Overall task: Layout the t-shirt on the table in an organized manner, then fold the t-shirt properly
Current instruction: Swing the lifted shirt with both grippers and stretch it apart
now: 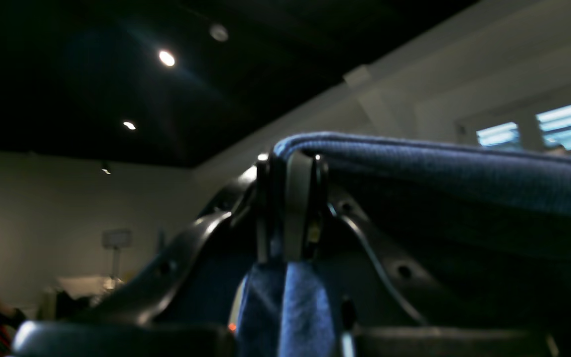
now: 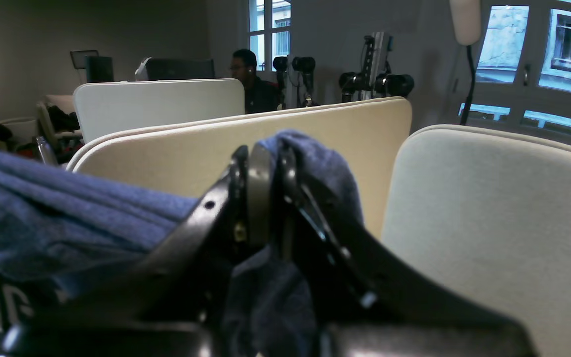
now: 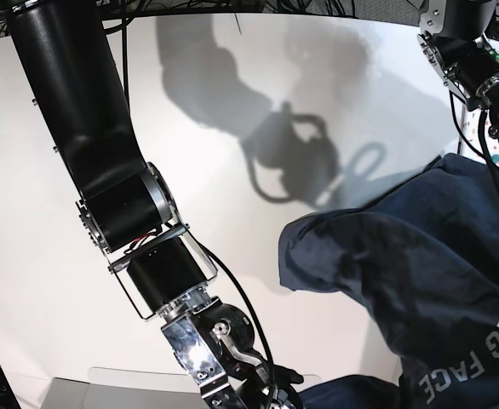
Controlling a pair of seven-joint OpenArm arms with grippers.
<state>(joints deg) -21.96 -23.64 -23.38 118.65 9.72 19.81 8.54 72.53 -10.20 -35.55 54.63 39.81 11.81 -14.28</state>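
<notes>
beside the white table, the right arm is a thick matte black tube ending in a silver bracket with screws, thin black cables looping alongside. both grippers have glossy black curved fingers with small holes.

You see seated man upper centre, cream padded panels across middle, bright windows upper right, plain grey wall upper left.

Left wrist view: dim, soft blur; ceiling spotlights flare over my fingers. Right wrist view: daylight through windows, foreground unfocused. Base view: bright, hard shadows of my arms on table, edges bowed.
</notes>
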